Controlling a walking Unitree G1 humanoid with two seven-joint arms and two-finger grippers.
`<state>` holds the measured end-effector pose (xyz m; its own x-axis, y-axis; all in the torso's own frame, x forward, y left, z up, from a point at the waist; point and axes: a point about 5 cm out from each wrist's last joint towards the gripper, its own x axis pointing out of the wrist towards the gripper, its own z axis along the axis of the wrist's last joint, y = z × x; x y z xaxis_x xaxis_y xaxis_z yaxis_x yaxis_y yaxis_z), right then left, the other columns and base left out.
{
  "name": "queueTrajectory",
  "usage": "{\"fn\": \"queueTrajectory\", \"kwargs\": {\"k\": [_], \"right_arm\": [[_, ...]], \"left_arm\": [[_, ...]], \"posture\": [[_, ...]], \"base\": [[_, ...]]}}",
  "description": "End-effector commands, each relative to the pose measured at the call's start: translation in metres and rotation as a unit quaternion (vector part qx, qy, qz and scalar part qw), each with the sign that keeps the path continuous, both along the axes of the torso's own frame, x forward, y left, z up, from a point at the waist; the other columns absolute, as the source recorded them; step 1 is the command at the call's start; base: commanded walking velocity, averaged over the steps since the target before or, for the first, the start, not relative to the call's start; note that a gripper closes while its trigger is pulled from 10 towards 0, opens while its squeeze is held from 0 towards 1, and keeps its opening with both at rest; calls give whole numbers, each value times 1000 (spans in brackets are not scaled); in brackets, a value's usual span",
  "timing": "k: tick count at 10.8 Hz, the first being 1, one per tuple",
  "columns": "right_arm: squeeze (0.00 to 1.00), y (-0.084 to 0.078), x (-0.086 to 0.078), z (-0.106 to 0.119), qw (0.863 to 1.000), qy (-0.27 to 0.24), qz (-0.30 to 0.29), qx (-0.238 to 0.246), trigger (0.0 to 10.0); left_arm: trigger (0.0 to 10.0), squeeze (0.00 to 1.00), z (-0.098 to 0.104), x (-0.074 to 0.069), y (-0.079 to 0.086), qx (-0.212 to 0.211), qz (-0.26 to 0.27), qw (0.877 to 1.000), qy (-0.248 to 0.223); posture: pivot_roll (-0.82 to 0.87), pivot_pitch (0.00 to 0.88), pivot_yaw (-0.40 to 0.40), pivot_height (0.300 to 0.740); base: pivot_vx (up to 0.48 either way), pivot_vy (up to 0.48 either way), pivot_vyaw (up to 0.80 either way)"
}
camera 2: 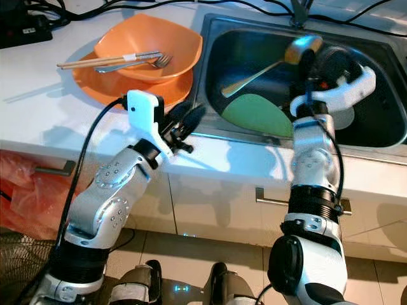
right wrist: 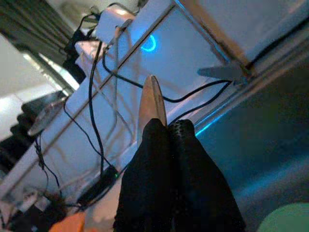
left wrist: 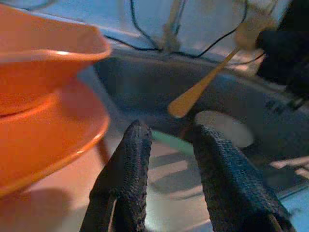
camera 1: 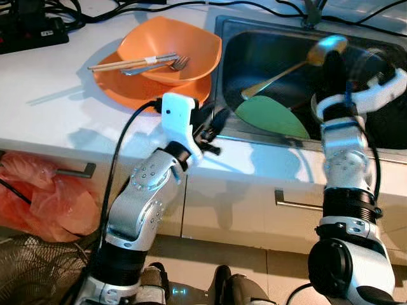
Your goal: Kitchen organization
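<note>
My right gripper [camera 1: 331, 62] is shut on a golden spoon [camera 1: 286, 70] above the steel sink [camera 1: 229, 38]; the spoon slants down toward a green plate [camera 1: 270, 115] lying in the basin. In the right wrist view the fingers [right wrist: 159, 145] pinch the spoon [right wrist: 150, 101]. My left gripper [camera 1: 213, 124] is open at the counter's front edge, between the sink and an orange bowl [camera 1: 191, 44] stacked on an orange plate [camera 1: 121, 86]. Chopsticks [camera 1: 121, 63] and a fork [camera 1: 172, 64] rest across the bowl. The left wrist view has its fingers [left wrist: 128, 164] apart, facing the spoon [left wrist: 198, 89].
A black power strip [camera 1: 28, 28] and cables lie at the back of the white counter [camera 1: 44, 95]. A red plastic bag [camera 1: 44, 197] hangs below left, near a cabinet handle [camera 1: 76, 170]. Another handle [camera 1: 296, 203] is under the sink.
</note>
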<state>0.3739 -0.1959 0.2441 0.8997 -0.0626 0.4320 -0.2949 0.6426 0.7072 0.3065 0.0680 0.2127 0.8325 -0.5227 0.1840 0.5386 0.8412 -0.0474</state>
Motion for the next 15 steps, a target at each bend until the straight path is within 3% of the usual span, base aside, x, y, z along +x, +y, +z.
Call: {"fn": "queueTrajectory", "kwargs": {"k": [1,2,4,6,8,12,15], "right_arm": [[0,-2,-1,0,1000,-3,-13,-21,10000],[0,1,-3,2,998,-6,-29,-63,10000],[0,3,-3,0,991,-6,-50,-124,10000],[0,4,-2,-7,990,7,-53,-128,10000],[0,0,1,-17,986,24,-63,-156,10000],[0,2,4,-31,976,49,-69,-200,10000],[0,14,8,-38,968,52,-43,-241,10000]], "left_arm": [[10000,0,-4,-1,-3,16,7,1000,-6],[10000,0,-7,0,3,42,29,998,-21],[10000,0,-10,-1,9,46,32,998,-24],[10000,0,-13,-7,9,32,-24,999,-15],[10000,0,-13,-10,10,59,-41,996,-43],[10000,0,-12,-12,9,78,-69,994,-21],[10000,0,-6,-10,11,92,-88,991,-34]], "posture": [[244,199,-77,740],[242,195,-76,740],[243,191,-75,740],[244,189,-75,740],[247,197,-76,740],[252,206,-80,740],[253,206,-84,740]], "base": [[0,0,0],[0,0,0],[0,0,0],[0,0,0],[0,0,0],[0,0,0],[0,0,0]]}}
